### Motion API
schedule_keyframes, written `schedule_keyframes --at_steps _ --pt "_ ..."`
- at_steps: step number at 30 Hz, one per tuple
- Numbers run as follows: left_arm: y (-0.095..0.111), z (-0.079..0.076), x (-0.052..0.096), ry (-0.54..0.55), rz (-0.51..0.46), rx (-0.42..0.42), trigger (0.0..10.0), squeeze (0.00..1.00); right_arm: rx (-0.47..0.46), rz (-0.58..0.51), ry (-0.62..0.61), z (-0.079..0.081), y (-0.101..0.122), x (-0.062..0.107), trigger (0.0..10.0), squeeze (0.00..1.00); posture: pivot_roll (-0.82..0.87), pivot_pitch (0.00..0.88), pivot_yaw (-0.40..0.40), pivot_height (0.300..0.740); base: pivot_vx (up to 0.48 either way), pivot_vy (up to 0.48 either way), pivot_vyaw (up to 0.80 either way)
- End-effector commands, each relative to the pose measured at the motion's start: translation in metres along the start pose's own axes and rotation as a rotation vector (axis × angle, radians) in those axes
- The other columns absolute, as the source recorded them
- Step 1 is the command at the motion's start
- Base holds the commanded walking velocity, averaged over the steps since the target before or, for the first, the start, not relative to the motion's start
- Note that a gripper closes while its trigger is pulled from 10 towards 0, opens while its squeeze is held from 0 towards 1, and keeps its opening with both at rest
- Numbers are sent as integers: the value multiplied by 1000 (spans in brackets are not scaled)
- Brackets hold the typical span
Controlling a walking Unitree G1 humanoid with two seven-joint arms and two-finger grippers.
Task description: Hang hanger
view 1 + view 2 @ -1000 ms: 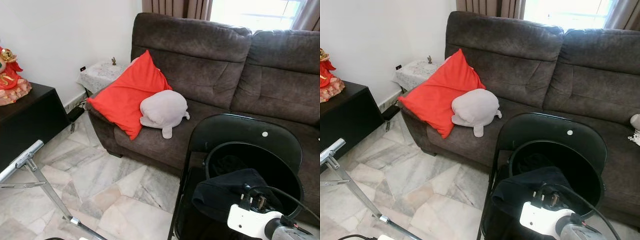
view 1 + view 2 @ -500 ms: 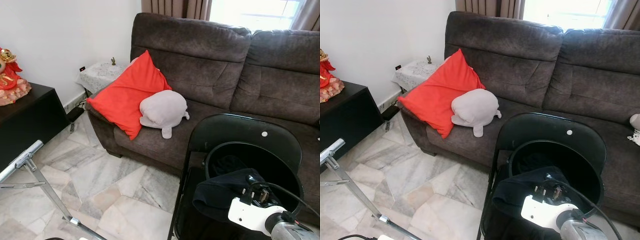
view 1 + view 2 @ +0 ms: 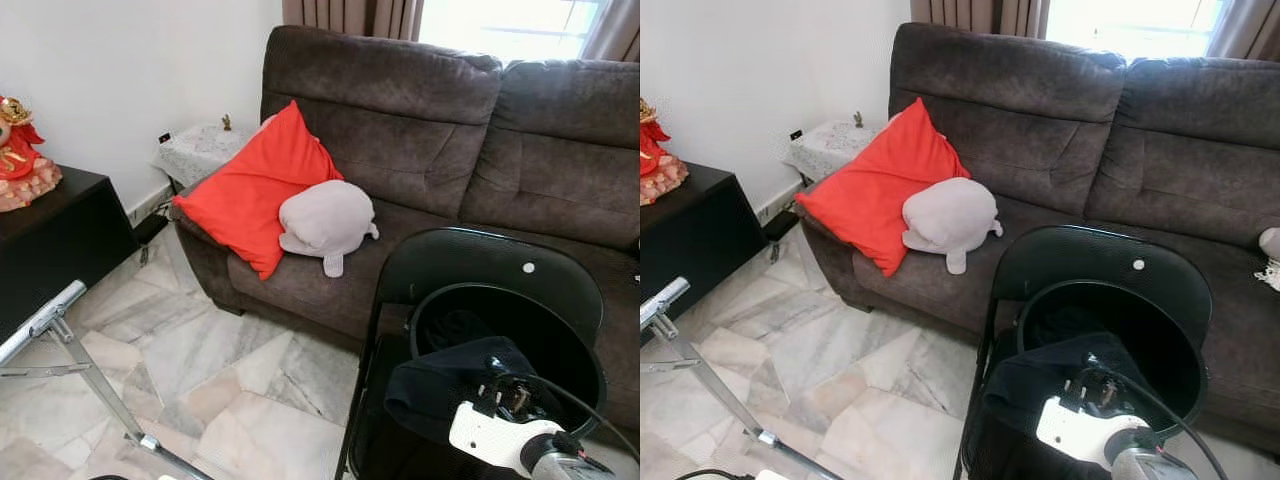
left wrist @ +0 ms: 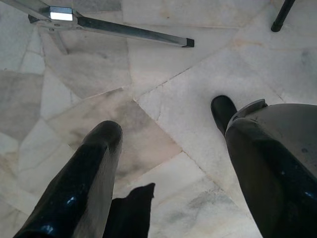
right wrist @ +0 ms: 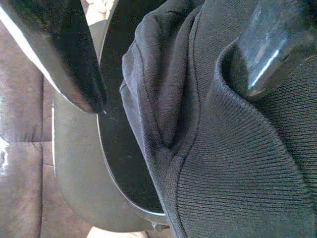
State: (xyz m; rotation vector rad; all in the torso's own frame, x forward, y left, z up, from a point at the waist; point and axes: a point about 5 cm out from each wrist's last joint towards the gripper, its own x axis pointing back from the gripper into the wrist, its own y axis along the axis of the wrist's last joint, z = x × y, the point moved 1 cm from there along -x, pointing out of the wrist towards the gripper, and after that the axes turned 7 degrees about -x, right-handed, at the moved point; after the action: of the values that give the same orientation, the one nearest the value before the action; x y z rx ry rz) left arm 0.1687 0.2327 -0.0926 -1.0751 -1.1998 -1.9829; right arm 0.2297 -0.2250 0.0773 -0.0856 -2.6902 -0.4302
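A dark brown sofa [image 3: 450,150] fills the upper right of the head views, with a bright red cushion [image 3: 262,185] and a pale grey plush toy [image 3: 327,218] at centre. The wall [image 3: 120,70] at upper left is white. At lower left the floor [image 3: 220,350] is marble in irregular white, grey and beige slabs (the same pattern shows in the left wrist view), crossed by a silver metal frame [image 3: 70,340]. A black cabinet [image 3: 55,240] at left carries a red and gold figurine [image 3: 20,155]. At lower right stand a glossy black chair [image 3: 490,290], a dark charcoal ribbed garment [image 5: 237,163] and my white right gripper [image 3: 490,435]
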Motion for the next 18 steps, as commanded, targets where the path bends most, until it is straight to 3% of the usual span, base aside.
schedule_keyframes --at_steps 1,9,14,18 --pt "-5 3 1 3 18 -14 10000 0 3 2 -18 3 -1 0 10000 0 -50 0 41 740 0 0 0" --pt "-5 3 1 2 19 -16 10000 0 -6 -17 -118 -2 -1 0 10000 0 -48 0 42 740 0 0 0" --pt "-5 3 1 3 18 -18 10000 0 -25 -92 -166 -7 10 -1 10000 0 -50 0 43 740 0 0 0" --pt "-5 3 1 -2 18 -19 10000 0 -77 -92 -83 7 10 -3 10000 0 -51 0 42 740 0 0 0"
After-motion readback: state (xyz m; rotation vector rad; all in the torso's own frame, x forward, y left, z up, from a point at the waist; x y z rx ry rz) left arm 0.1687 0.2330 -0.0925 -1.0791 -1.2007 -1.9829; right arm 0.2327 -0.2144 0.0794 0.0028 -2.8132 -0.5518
